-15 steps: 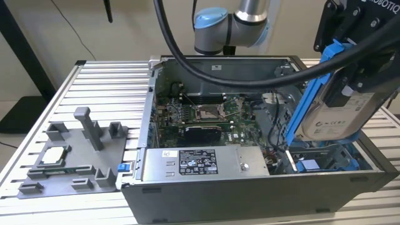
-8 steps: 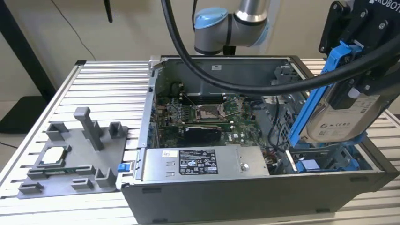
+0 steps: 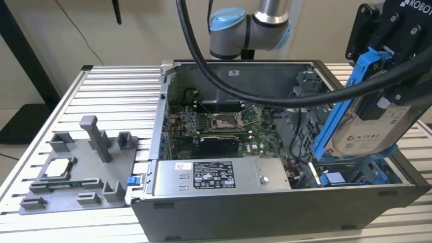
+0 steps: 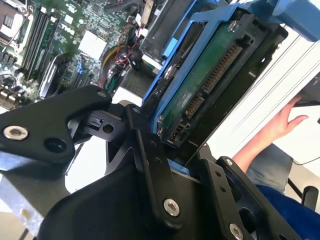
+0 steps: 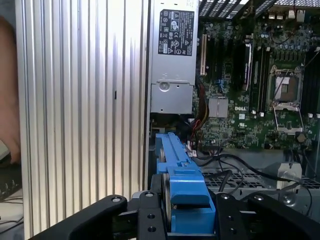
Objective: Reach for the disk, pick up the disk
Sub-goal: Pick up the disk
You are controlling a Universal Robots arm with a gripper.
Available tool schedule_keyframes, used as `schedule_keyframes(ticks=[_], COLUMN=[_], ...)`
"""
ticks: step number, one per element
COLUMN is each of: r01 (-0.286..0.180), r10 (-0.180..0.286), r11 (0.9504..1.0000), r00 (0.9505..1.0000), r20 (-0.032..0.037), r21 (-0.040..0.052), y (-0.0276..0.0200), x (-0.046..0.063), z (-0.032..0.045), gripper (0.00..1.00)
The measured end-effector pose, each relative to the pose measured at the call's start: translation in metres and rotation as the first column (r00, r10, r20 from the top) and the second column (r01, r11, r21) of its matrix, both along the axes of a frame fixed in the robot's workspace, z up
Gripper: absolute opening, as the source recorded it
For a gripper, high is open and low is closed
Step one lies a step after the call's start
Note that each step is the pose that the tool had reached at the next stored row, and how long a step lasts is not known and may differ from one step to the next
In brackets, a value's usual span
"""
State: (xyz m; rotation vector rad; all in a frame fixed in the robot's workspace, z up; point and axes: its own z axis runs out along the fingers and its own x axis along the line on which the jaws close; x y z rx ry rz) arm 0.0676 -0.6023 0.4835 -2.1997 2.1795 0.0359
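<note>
One black gripper (image 3: 378, 76) hangs at the exterior view's right with its jaws clamped on the disk (image 3: 368, 129), which it holds lifted and tilted on edge above the open computer case (image 3: 270, 212), near the case's right wall, the blue bracket framing its silver face with the white label turned toward the camera. In the second wrist view the disk (image 4: 200, 85) shows its green circuit side and connector row between the black fingers (image 4: 150, 165); in the first wrist view its blue bracket edge (image 5: 182, 185) sits gripped between the finger links. Inside the case lie the green motherboard (image 3: 216, 121) and a long grey power-supply box (image 3: 219, 174). The case stands on a ribbed aluminium table (image 3: 101, 96), beside a grey fixture tray (image 3: 74, 167) holding a small square chip (image 3: 57, 166). Beige wall rises behind, and a person's hand (image 4: 287, 117) shows past the table's edge in the second wrist view
</note>
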Motion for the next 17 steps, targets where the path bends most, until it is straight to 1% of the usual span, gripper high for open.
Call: schedule_keyframes(ticks=[5, 13, 17], r01=[0.0, 0.0, 0.0], r10=[0.0, 0.0, 0.0], r11=[1.0, 1.0, 1.0], r00=[1.0, 1.0, 1.0], r20=[0.0027, 0.0029, 0.0029], r21=[-0.0002, -0.0003, -0.0002], y=[-0.0001, 0.0, 0.0], x=[0.002, 0.013, 0.017], z=[-0.0087, -0.0231, -0.0278], gripper=[0.0, 0.0, 0.0])
